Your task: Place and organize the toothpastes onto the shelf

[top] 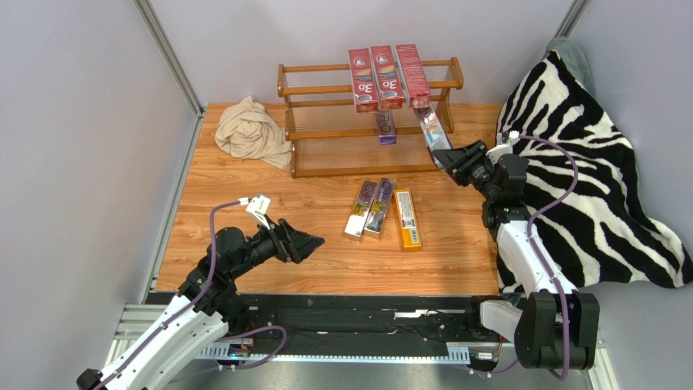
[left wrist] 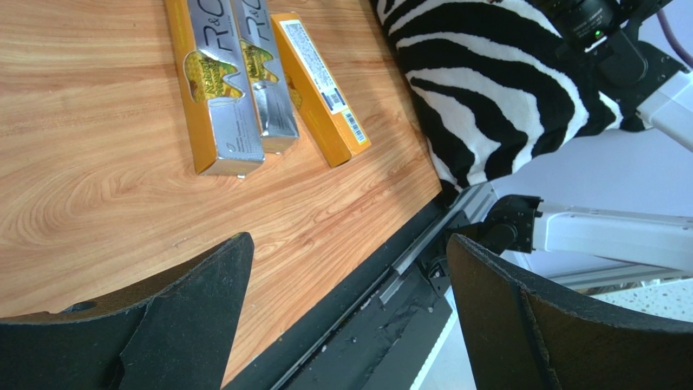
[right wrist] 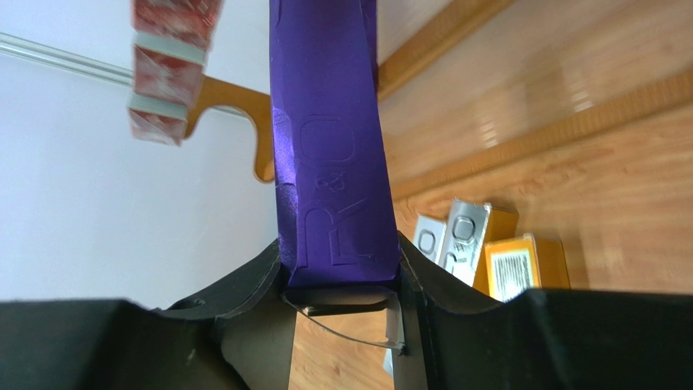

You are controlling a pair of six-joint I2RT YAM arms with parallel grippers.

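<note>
While gripped, purple carton [right wrist: 329, 146] points shelfward [top: 325, 122].

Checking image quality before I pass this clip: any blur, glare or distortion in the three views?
Top external: sharp and evenly lit, with soft shadows only. Left wrist: the silver cartons are crisp with mild sheen, while the open left claw is dark but clearly outlined. Right wrist: the purple carton held in the right claw is in focus and glossy; the red cartons and shelf behind are blurred.
</note>
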